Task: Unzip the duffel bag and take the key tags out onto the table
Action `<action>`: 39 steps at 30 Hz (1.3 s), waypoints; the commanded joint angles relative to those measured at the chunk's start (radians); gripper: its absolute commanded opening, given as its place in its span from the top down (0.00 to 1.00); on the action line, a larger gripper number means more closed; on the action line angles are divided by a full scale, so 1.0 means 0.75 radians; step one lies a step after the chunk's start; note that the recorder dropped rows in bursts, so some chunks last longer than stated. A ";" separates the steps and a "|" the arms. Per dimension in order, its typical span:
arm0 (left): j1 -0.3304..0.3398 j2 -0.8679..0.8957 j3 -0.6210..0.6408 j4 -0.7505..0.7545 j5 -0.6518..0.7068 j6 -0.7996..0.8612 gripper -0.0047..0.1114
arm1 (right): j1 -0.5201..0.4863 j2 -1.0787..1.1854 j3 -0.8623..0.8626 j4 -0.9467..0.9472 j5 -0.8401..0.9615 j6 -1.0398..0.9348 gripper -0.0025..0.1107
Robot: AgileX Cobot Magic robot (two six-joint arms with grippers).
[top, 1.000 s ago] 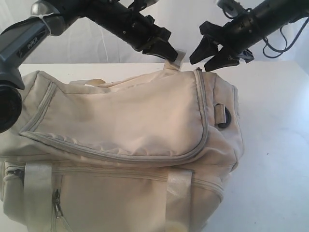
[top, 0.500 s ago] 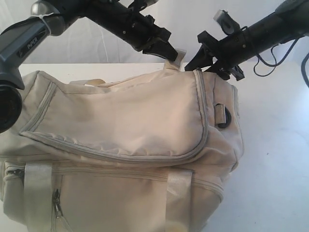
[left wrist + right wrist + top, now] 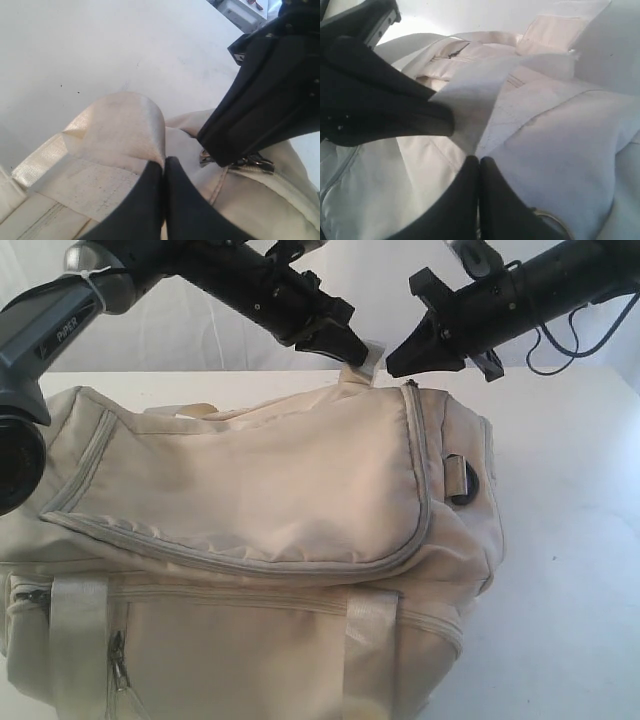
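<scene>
The cream duffel bag (image 3: 260,480) lies on the white table (image 3: 570,540), its grey zipper (image 3: 425,490) still closed along the lid. At the bag's far end my left gripper (image 3: 368,355) (image 3: 164,162) is shut on a pale webbing strap loop (image 3: 125,125). My right gripper (image 3: 392,367) (image 3: 479,161) is shut right beside it, at the zipper's end. The metal zipper pull (image 3: 205,159) pokes out from under its tip, and a glint of metal shows between its fingers. The key tags are hidden.
A black D-ring (image 3: 462,480) hangs on the bag's right end. A side pocket zip (image 3: 118,660) and a handle strap (image 3: 370,625) face the front. Bare table lies to the right of the bag.
The right gripper was open above the bag's far corner. It dipped to the zipper's end, shut, and now sits slightly higher. The left gripper kept holding the strap loop.
</scene>
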 commanded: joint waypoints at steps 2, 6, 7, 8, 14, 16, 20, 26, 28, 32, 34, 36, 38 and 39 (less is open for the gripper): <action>0.002 -0.029 -0.015 -0.048 0.005 0.003 0.96 | -0.002 -0.036 0.004 -0.059 0.006 -0.023 0.98; 0.002 -0.029 -0.015 -0.048 0.005 0.003 0.96 | -0.002 -0.038 0.004 -0.236 0.006 0.022 0.95; 0.002 -0.029 -0.015 -0.048 0.005 0.003 0.96 | -0.002 -0.036 0.004 -0.276 0.006 0.058 0.92; 0.002 -0.029 -0.015 -0.048 0.005 0.003 0.96 | -0.002 -0.032 0.004 -0.300 0.006 0.072 0.86; 0.002 -0.029 -0.015 -0.048 0.005 0.003 0.96 | -0.002 -0.029 0.004 -0.412 0.006 0.074 0.57; 0.002 -0.029 -0.015 -0.048 0.005 0.003 0.96 | -0.002 -0.029 0.004 -0.522 0.006 0.077 0.57; 0.002 -0.029 -0.015 -0.048 0.005 0.003 0.96 | 0.013 -0.029 0.005 -0.571 0.006 0.089 0.57; 0.002 -0.029 -0.015 -0.048 0.005 0.003 0.96 | 0.057 -0.029 0.005 -0.578 0.006 0.082 0.57; 0.002 -0.029 -0.015 -0.048 0.005 0.003 0.96 | 0.084 -0.029 0.005 -0.552 0.006 0.062 0.57; 0.002 -0.029 -0.015 -0.048 0.005 0.003 0.96 | 0.121 -0.043 0.005 -0.472 0.006 0.050 0.57; 0.002 -0.029 -0.015 -0.048 0.005 0.003 0.96 | 0.121 -0.069 0.005 -0.442 0.006 0.035 0.57; 0.002 -0.029 -0.015 -0.048 0.005 0.003 0.96 | 0.121 -0.099 0.005 -0.432 0.006 0.028 0.57; 0.002 -0.027 -0.015 -0.048 0.001 0.003 0.96 | 0.121 -0.130 0.005 -0.424 0.006 0.006 0.57; 0.002 -0.027 -0.015 -0.048 0.001 0.003 0.96 | 0.121 -0.139 0.005 -0.412 0.006 0.006 0.57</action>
